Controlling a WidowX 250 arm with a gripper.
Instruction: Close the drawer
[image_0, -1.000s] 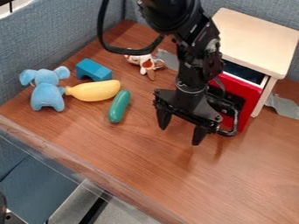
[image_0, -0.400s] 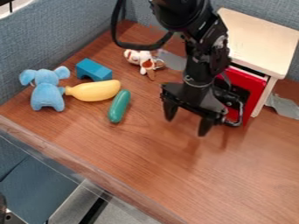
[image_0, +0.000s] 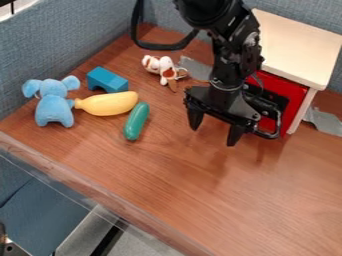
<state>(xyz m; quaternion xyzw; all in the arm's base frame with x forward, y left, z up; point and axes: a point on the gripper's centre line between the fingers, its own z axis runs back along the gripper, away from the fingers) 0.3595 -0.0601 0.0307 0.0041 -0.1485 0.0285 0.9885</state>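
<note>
The jaws are spread apart with nothing gripped between them, and the gripper (image_0: 213, 135) is held low in front of the small wooden cabinet (image_0: 298, 46), its tips pointed down toward the tabletop (image_0: 167, 180). The drawer (image_0: 292, 91) is housed in the cabinet, beneath the overhanging top, and its face is partly covered by the gripper's rear side. Whether the two are touching cannot be told for certain.

The closing push is judged to be in hand, and to be all but finished: no opening is seen along the exposed upper edge of the drawer. If any slack is left, only a slight, straight press toward the cabinet is called for; after that, the gripper can be drawn clear. Too hard a push could cause the cabinet to be shoved or turned.

The drawer is faced with a flat, bright red panel, upright and squared to the cabinet. Its outer edge is set closely against the pale side wall (image_0: 304, 111), and a dark patch is seen around its middle, half masked by the gripper.
</note>
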